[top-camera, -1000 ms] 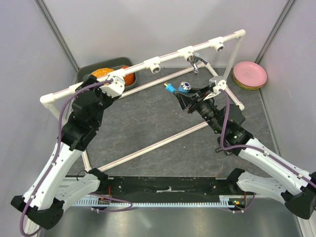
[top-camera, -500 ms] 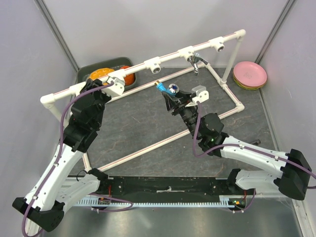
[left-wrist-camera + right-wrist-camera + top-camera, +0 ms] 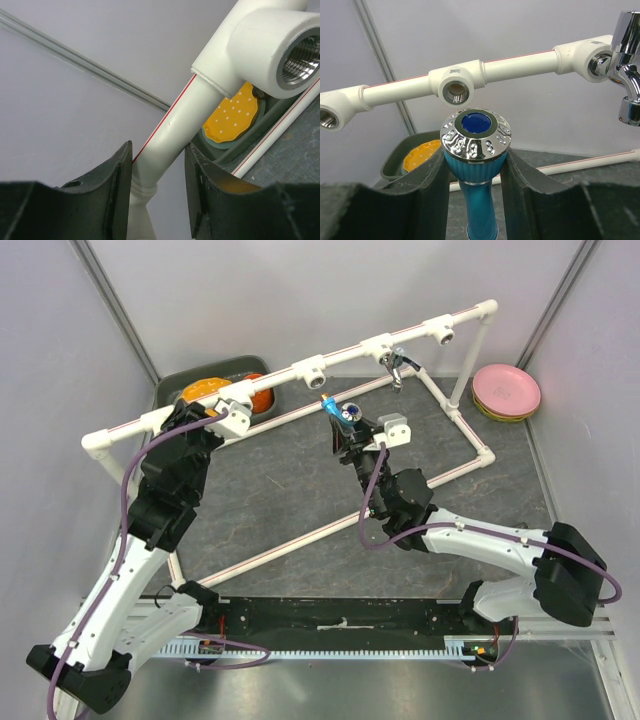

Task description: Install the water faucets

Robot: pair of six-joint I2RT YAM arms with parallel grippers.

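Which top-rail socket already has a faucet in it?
Second tee socket from the right in the top view: the chrome faucet is fitted there; the other visible sockets are empty.

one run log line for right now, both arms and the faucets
left jaws: shut on top pipe | right jaws: holding blue faucet, short of empty tee | chrome faucet: already mounted on top pipe

- You will find no word, brand or number that reads clearly in any of the three views
- On the white tee socket (image 3: pixel 466 73) just above the knob of the blue faucet (image 3: pixel 476 136) you can see one small grey stamped mark, too small and blurred to make out
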